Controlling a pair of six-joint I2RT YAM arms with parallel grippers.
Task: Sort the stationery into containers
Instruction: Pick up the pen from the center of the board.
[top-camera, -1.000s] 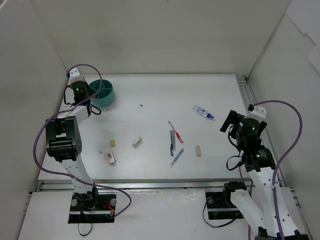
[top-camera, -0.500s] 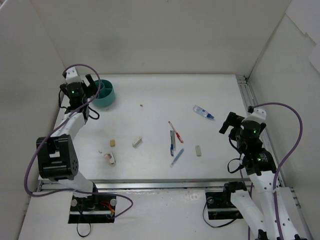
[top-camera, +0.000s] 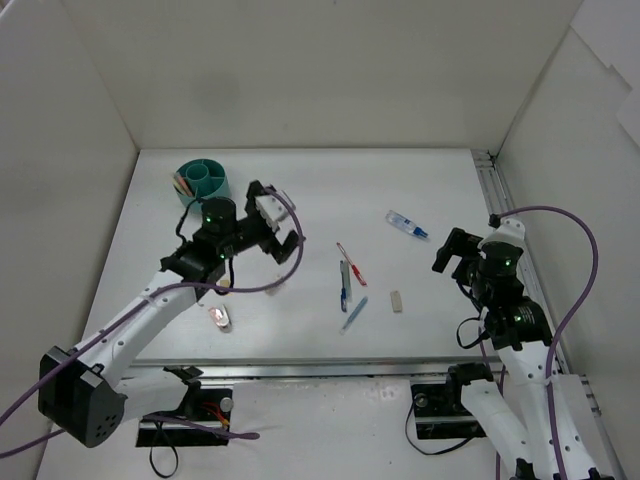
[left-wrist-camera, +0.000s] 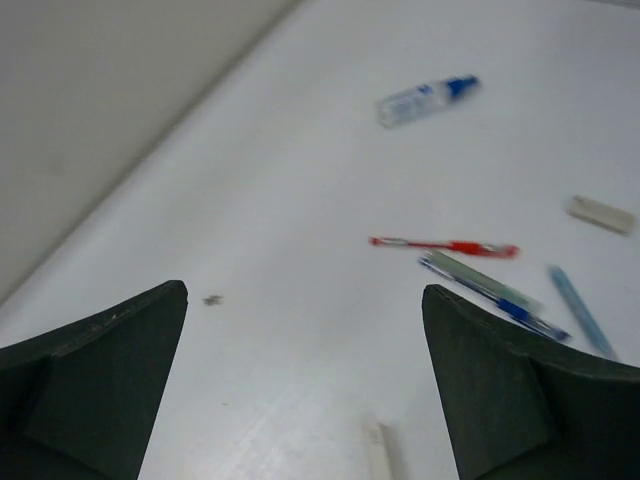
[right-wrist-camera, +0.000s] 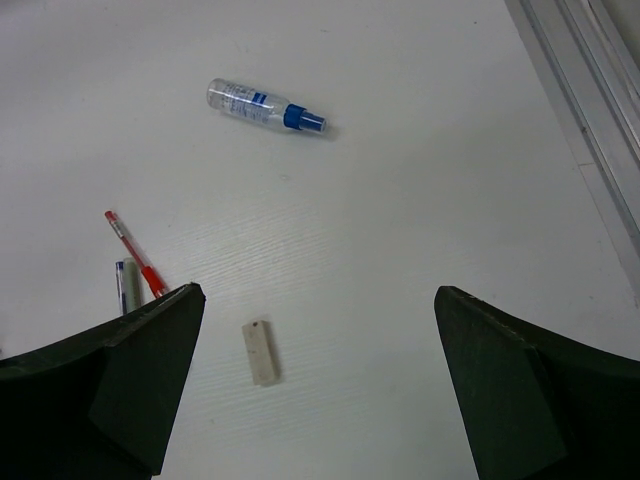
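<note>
Sitting far-left on white worktop (top-camera: 440, 180): round teal plastic cup (top-camera: 203, 183), pens inside. L fingers (left-wrist-camera: 95, 385) wide open, empty, above centre-left; R fingers (right-wrist-camera: 120, 385) wide open, empty, near-right. Red, blue, grey pens (top-camera: 345, 272) centre; blue-white tube (top-camera: 406, 224) far-right; beige eraser block (top-camera: 397, 301) beside pens.

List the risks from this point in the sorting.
1. The grey pen and blue pen lie side by side, with the red pen close by. The open left gripper might close on two at once.
2. The left arm's purple cable hangs in a loop near a beige eraser and could drag it.
3. The teal cup already holds leaning pens; another drop may catch on them.
</note>
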